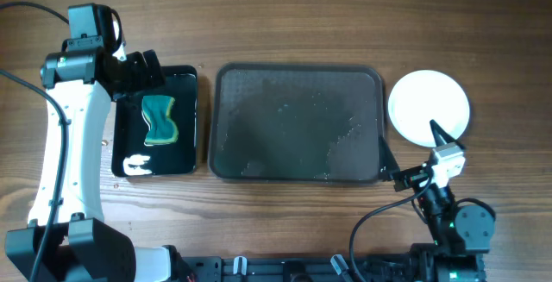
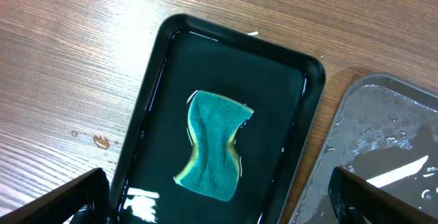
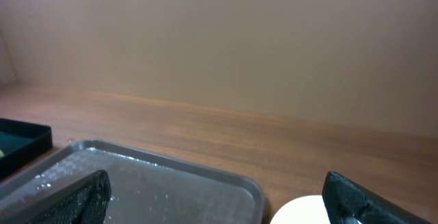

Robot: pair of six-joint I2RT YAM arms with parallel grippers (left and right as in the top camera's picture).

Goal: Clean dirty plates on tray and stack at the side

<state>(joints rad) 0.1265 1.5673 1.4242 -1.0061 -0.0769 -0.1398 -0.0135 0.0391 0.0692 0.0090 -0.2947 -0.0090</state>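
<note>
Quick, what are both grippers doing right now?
Left gripper: open, empty, above the green hourglass-shaped sponge in the glossy black rectangular tray.
Right gripper: open, empty.

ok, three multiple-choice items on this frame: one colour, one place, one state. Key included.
1. The large rectangular tray at centre is:
A. red
B. grey
C. yellow

2. The teal sponge lies:
A. in the small black rectangular tray, left of the large one
B. in the large rectangular tray
C. on a shelf

3. The left pincer is:
A. shut on the teal sponge
B. shut on a cup
C. open, holding nothing

Key:
1 B: the overhead view shows a grey, wet surface.
2 A: both the overhead and left wrist views show it inside the black rim.
3 C: the fingers sit wide apart at the left wrist view's lower corners, with the sponge lying flat between and below them.
</note>
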